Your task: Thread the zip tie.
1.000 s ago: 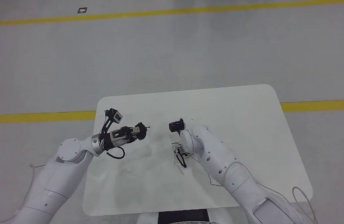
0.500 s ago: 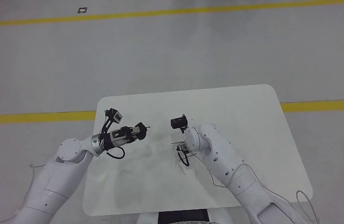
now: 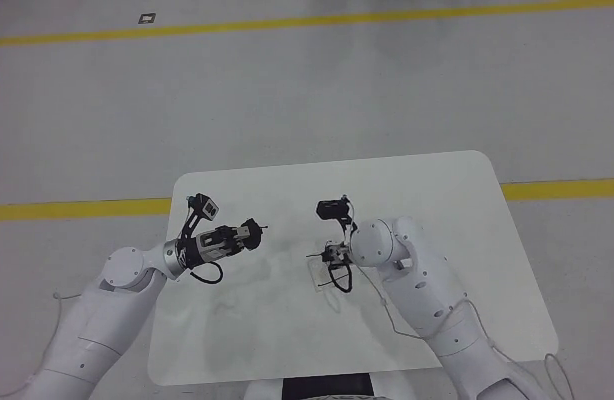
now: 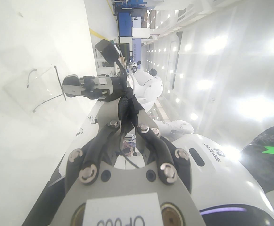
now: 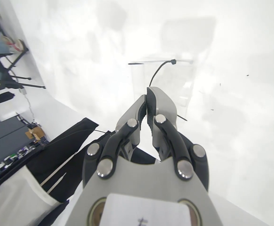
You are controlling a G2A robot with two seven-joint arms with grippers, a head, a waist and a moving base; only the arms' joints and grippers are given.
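Zip tie (image 5: 155, 72) is pinched by its strap in the right gripper (image 5: 147, 95), whose fingers are pressed tight on it. Its head end curves out to the edge of the clear plastic block (image 5: 185, 88) on the white table (image 5: 222, 36), probably to keep it steady for threading. The left gripper (image 4: 128, 95), fingers pressed together, hangs well apart from the block.

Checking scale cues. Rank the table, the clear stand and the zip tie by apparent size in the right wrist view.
1. table, which spans most of the view.
2. clear stand.
3. zip tie, a thin strap pinched in the right tool.
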